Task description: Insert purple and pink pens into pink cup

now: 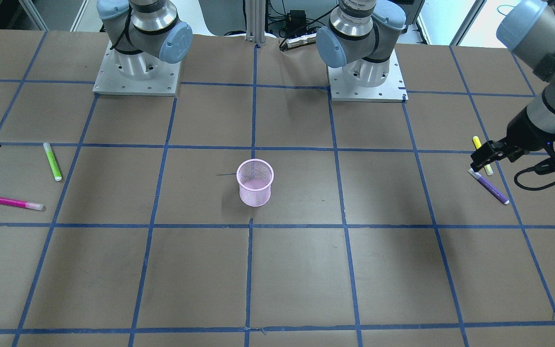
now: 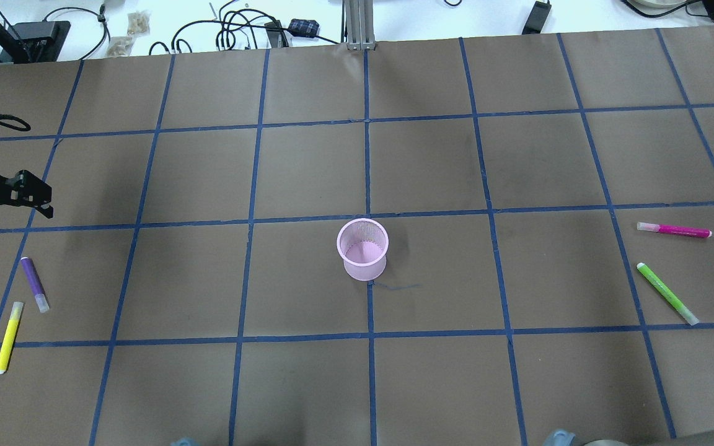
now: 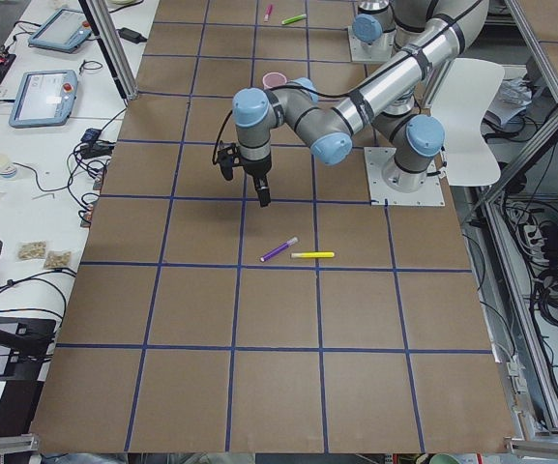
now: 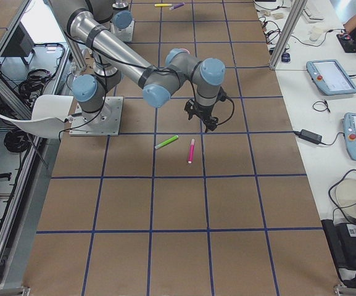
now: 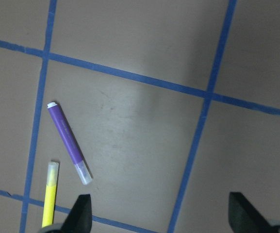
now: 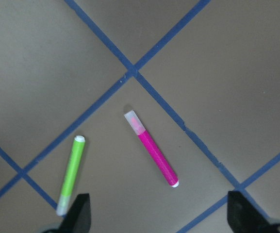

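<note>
The pink mesh cup (image 1: 255, 182) stands upright and empty at the table's middle; it also shows in the overhead view (image 2: 362, 249). The purple pen (image 2: 35, 284) lies flat on the robot's far left, and in the left wrist view (image 5: 69, 143). My left gripper (image 2: 43, 199) hovers above the table beside it, open and empty (image 5: 161, 213). The pink pen (image 2: 674, 230) lies flat on the far right, and in the right wrist view (image 6: 151, 149). My right gripper (image 6: 159, 213) hovers near it, open and empty, mostly cut off at the overhead view's edge.
A yellow pen (image 2: 8, 337) lies next to the purple pen. A green pen (image 2: 667, 293) lies next to the pink pen. Brown paper with blue tape lines (image 2: 367, 167) covers the table. The arm bases (image 1: 137, 67) stand at the robot's side.
</note>
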{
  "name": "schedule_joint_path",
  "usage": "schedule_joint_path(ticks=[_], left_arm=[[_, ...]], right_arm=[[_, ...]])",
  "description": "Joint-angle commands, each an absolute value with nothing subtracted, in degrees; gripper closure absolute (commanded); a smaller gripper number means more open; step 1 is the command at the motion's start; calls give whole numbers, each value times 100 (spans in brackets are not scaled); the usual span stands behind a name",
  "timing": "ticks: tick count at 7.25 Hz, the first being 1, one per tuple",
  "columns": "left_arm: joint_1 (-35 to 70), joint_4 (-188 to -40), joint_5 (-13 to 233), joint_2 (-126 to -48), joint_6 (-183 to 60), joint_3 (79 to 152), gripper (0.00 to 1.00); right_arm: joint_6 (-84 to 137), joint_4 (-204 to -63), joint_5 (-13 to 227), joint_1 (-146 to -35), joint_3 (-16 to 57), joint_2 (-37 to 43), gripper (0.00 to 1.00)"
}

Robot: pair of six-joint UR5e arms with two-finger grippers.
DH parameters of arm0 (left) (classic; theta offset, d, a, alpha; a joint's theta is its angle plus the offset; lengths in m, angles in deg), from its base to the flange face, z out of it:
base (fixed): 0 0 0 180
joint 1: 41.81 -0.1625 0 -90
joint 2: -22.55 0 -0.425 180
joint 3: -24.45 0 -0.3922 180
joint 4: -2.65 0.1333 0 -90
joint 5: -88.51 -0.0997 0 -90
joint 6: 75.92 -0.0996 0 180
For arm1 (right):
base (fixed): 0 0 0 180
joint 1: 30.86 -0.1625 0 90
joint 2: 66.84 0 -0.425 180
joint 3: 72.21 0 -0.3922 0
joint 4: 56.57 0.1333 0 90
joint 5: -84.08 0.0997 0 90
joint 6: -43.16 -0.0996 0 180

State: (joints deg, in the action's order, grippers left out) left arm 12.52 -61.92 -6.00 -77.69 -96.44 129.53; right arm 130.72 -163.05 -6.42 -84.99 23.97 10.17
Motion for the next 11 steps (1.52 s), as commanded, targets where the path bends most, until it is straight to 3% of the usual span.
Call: schedule_joint_path(ticks=[1, 2, 5, 7, 8, 9, 11], left_arm=[[743, -5416, -589, -8377, -10233, 12966, 0], [671, -5291, -406, -8545, -10455, 12992, 0], [188, -4983, 7, -9019, -10492, 13071, 1], [196, -4938, 1, -9196, -10483, 13097, 2], [187, -4930, -8, -9205, -10518, 13141, 19], [187, -4929, -34, -9206, -10658, 13133, 24], [187, -4947, -35, -9223, -10650, 13203, 23]], right_arm=[[14447, -16819, -619, -8228, 2403, 418, 0], [14858, -16915, -610, -8227, 2438, 400, 0], [15855, -18774, -680, -8149, 3551, 391, 0], [15873, -18753, -654, -7973, 3765, 347, 0], [15908, -18822, -645, -7964, 3887, 295, 0], [15900, -18823, -671, -7911, 3906, 259, 0], [15900, -18849, -671, -7876, 3880, 31, 0]])
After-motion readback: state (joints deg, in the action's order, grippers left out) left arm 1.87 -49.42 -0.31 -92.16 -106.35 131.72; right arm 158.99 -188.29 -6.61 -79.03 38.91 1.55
